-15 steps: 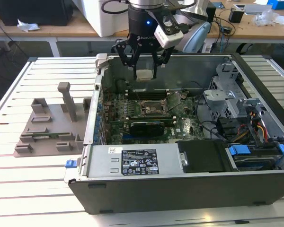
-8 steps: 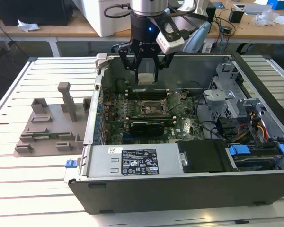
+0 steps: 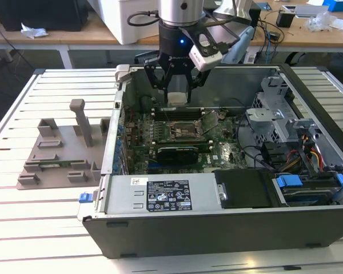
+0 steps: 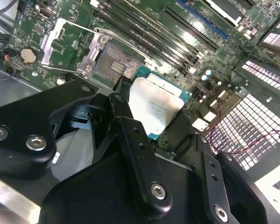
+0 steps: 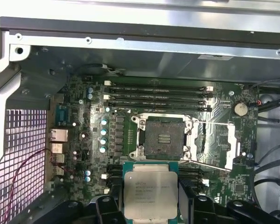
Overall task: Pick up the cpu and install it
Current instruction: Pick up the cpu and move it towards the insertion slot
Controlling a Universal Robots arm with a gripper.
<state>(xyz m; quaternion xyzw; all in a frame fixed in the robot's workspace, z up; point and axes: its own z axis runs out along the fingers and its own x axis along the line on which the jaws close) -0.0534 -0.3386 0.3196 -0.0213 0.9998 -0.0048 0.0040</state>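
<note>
Silver-topped, green-rimmed square cpu [image 5: 150, 193] hangs pinched in the black gripper's [image 3: 178, 93] jaws above the empty metal-framed socket [image 5: 161, 137]; best kept level, with its edges square to that frame.

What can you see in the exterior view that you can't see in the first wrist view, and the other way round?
The exterior view gives the big picture: the whole open computer case, the slatted table, the grey fixture with posts on the exterior view's left, and the robot's hand seen from outside, over the board. The first wrist view adds small things: a round coin battery and a thin red wire. Both show the cpu gripped in the hand, not yet in the empty socket.
</note>
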